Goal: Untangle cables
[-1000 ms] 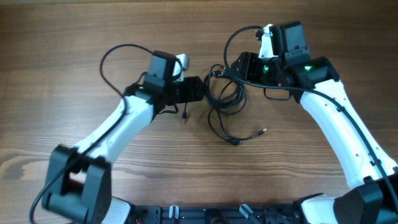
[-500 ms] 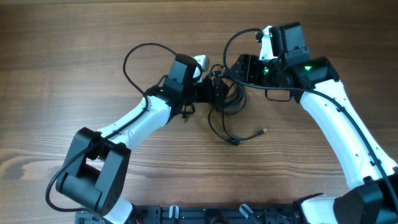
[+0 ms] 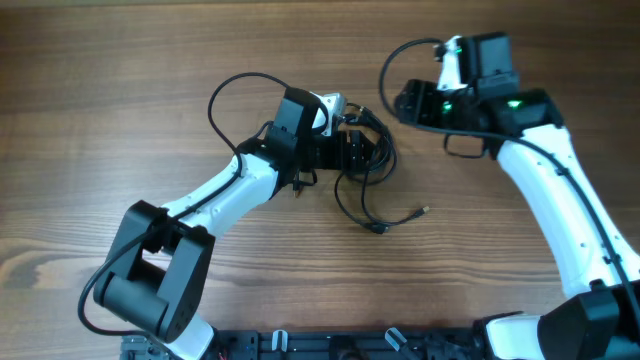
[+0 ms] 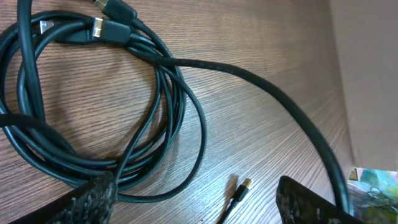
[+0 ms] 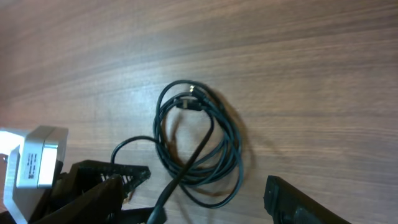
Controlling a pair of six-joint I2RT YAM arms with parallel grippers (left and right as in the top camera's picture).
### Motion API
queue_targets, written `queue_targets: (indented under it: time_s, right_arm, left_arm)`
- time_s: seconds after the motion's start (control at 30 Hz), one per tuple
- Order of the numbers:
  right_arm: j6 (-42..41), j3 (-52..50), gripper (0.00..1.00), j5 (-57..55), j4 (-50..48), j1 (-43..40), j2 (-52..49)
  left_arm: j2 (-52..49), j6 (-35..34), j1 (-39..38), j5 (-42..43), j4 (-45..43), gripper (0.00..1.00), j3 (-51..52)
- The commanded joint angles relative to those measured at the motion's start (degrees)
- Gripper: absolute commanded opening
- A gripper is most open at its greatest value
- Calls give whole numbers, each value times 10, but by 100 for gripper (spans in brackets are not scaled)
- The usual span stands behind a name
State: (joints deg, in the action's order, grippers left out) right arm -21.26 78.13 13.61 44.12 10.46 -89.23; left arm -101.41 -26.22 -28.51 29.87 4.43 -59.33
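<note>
Holding nothing, your left tool and right tool gape; cables ahead look limp, light (probably slippery). Pinch near a plug.

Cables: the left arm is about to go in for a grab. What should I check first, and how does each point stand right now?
1. Cables separated: not ok, looped together in one coil.
2. Left fingers open, nothing clamped: ok.
3. Right fingers open, empty, apart from the coil: ok.
4. Free plug end lying outside the coil on the table: ok.
5. Which strand belongs to which cable: cannot tell.
</note>
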Motion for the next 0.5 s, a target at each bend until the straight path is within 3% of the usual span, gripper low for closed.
queue_targets:
  time_s: [0.0, 0.17, 0.27, 0.4, 0.47]
  right_arm:
    - [33, 2, 75, 72, -7, -41, 3]
    - [50, 2, 75, 79, -3, -66, 3]
    - [52, 2, 75, 79, -5, -66, 3]
    - [56, 2, 75, 79, -5, -66, 3]
    - [61, 2, 75, 79, -2, -66, 3]
  left_arm:
    - [-5, 5, 10, 33, -38, 87, -4]
    - [4, 5, 70, 153, -57, 89, -26]
    - [3, 16, 69, 157, -52, 89, -26]
    - [2, 35, 39, 123, -21, 85, -26]
    - [-3, 35, 9, 30, 31, 83, -26]
